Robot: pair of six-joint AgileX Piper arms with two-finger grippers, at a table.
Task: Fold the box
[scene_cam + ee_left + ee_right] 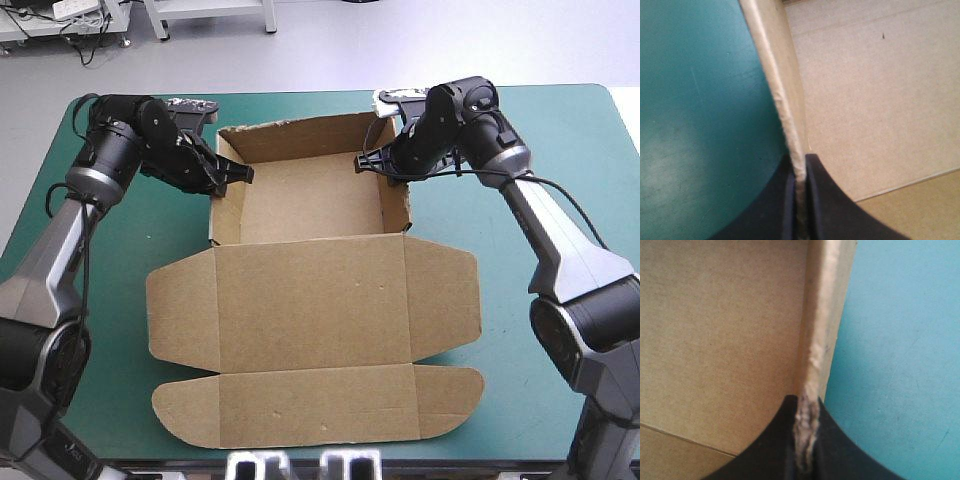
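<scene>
**Grippers.** The left gripper (pixel 799 161) is pressed together on the rolled top edge of the box's left wall (pixel 215 215). One black finger is inside the tray, the other is outside over the teal-green table cover (pixel 110 260), and the board is pinched between them. The right gripper (pixel 805 401) mirrors it, nipped onto the top edge of the right wall (pixel 396 205), which looks frayed where the fingers meet.

**Box.** The brown box (pixel 310 300) is held above the middle of the table. Its tray, walls raised, is toward the far edge. The lid (pixel 312 300) extends flat toward the near edge, side flaps spread, and its rounded front flap (pixel 320 405) is nearest the robot.

**Step in hand.** This appears to be the moving of the box: each gripper squeezes a side wall to carry it.

**Next move.** It probably calls for setting the box down, parting the fingers and drawing each gripper straight up off its wall. Dragging a wall outward could spring the tuck. The left wall's near corner seems to stand slightly proud and may need a further press.

**Arm pose.** The left arm (pixel 60 250) and the right arm (pixel 560 250) run forward along the table's two sides. Each bends inward near the far corners, wrists turned toward each other, so the grippers face across the tray from opposite sides.
</scene>
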